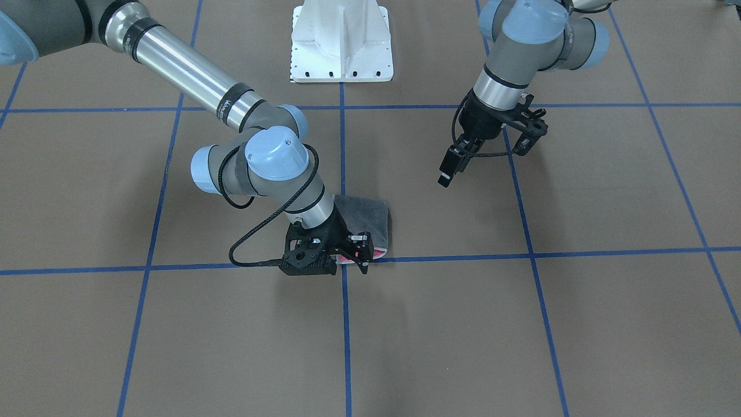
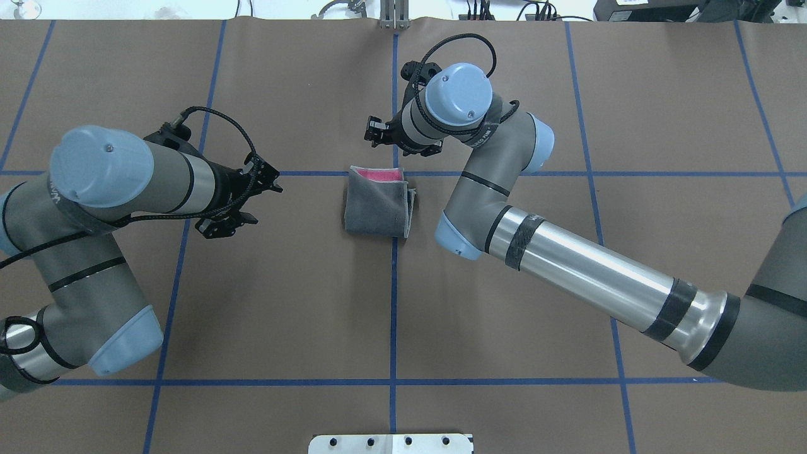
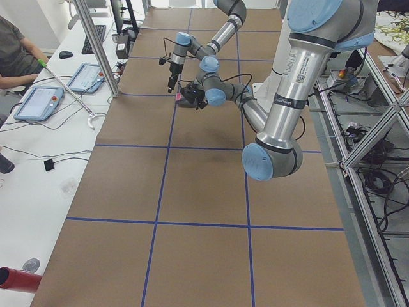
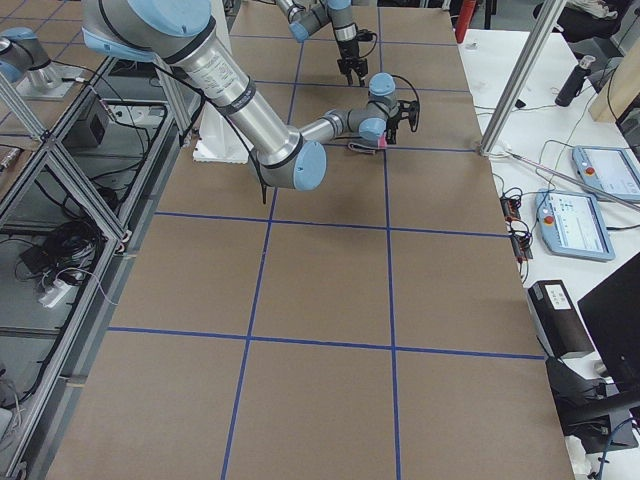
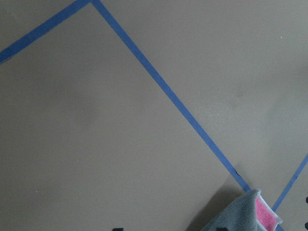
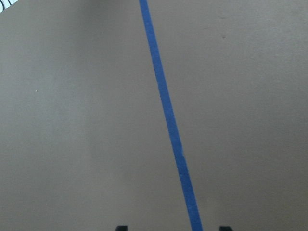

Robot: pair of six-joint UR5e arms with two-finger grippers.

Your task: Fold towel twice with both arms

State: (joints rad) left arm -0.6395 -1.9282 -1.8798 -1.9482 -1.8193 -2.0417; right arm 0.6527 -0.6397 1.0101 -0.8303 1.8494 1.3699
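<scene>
1. Position of the work: the towel lies flat on the tabletop, just beside the crossing of two blue tape lines. It forms a compact rectangle, grey face up. A pink strip shows along the edge farthest from the robot, and layered edges show on the side toward the right arm.
2. Right end effector: it sits low at the pink edge of the towel. The right wrist view shows both fingertips spread, with bare tabletop and tape between them, so it holds nothing.
3. Left end effector: it hangs above the tabletop, well apart from the towel on the robot's left. Its fingers appear spread and it carries nothing. A towel corner shows at the bottom of its wrist view.
4. Step in hand: judging from the stacked layers, the second fold appears to be laid down and the task is at or near completion.
5. Next move: this probably calls for closing the right end effector on the pink edge. The layers look slightly offset on the side toward the right arm, so a corrective tug or press there may be needed.
</scene>
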